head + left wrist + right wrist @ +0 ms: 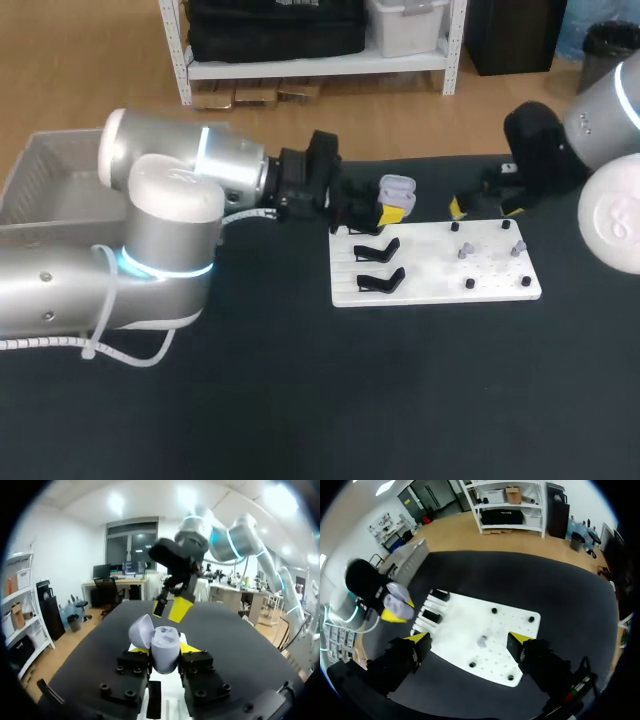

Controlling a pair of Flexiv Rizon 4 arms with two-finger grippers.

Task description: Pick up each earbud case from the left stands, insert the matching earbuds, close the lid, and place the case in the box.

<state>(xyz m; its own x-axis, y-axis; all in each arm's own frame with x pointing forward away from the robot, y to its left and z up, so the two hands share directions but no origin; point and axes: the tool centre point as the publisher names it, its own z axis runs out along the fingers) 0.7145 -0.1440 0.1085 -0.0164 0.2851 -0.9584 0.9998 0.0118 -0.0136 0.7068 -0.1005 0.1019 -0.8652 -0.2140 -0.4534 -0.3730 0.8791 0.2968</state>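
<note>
Lavender earbud case [165, 641] sits clamped between our left gripper's [164, 653] jaws, one pad on each side, lid hinged open. It's held above the table [300, 400], just off the far left corner of the white board [435, 268]. From the right wrist view, the case [397, 604] is beside the board's stand end, well apart from our right gripper [469, 640].

Right jaws are wide and hold nothing. They hover over the board, with one earbud [482, 641] lying below the gap between them.

Counts, head view:
- one case [397, 187]
- two black stands [379, 266] in plain sight; we can't tell if a third hides under the left gripper [390, 207]
- two greyish earbuds [462, 252] on the board's right half
- four black pegs [470, 284]

Right gripper [484, 208] is at the board's far edge. Grey box [45, 185] is at the far left, by the left arm.
</note>
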